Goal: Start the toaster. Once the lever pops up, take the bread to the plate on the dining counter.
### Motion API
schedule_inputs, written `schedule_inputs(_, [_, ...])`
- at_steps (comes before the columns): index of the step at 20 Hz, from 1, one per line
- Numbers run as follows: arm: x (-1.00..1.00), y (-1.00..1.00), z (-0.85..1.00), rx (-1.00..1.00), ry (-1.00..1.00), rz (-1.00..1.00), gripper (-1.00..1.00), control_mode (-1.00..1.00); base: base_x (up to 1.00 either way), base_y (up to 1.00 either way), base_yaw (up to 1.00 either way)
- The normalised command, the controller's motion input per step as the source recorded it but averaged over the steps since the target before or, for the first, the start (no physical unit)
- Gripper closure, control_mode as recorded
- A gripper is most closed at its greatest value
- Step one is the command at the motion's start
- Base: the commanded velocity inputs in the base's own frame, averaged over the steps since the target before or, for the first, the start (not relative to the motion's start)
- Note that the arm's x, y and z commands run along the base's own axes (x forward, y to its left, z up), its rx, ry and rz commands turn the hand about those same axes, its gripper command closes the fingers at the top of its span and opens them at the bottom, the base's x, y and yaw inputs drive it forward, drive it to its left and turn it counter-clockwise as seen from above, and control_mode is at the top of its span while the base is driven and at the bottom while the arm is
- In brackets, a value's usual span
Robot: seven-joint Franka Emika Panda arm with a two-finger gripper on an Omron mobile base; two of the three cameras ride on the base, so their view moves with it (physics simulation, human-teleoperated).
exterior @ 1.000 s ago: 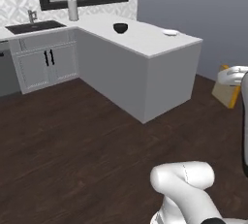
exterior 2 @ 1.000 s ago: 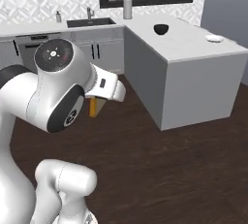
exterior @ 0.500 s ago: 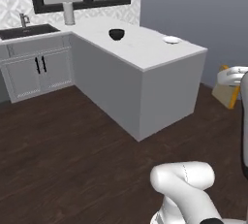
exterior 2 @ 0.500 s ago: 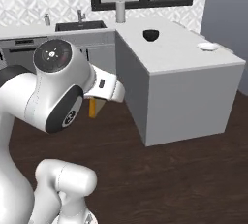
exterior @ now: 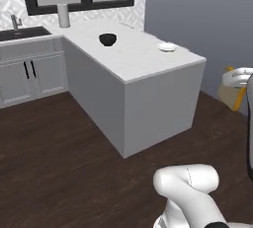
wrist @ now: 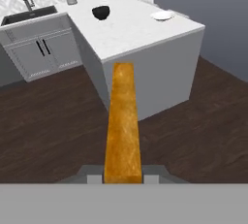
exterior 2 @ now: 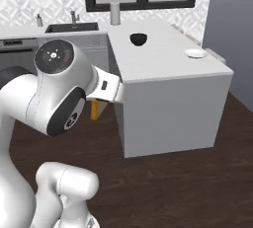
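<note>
You're on the carry step: gripper (wrist: pixel 123 178) clamps the bread (wrist: pixel 123 126) edge-on, well short of the dining counter (wrist: pixel 145 39), so next you need to close in and reach for the plate (wrist: pixel 162 15) near its far corner.

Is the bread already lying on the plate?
No: the bread sits between the tool's fingers, while the plate on the dining counter lies bare.

Both base views flank the arm, sharing the dining counter (exterior: pixel 148 64); hand view faces it.
</note>
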Motion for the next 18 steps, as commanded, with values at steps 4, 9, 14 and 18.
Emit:
schedule_inputs(4, [0.0,0.0,0.0,0.0,0.0,0.0,1.0,1.0,0.82,-1.0,0.27])
schedule_inputs(9, [0.0,0.0,0.0,0.0,0.0,0.0,1.0,1.0,1.0,-0.9,0.27])
schedule_inputs(14, [0.0,0.0,0.0,0.0,0.0,0.0,1.0,1.0,0.97,-0.92,0.25])
schedule_inputs(18, [0.0,0.0,0.0,0.0,0.0,0.0,1.0,1.0,1.0,-0.91,0.25])
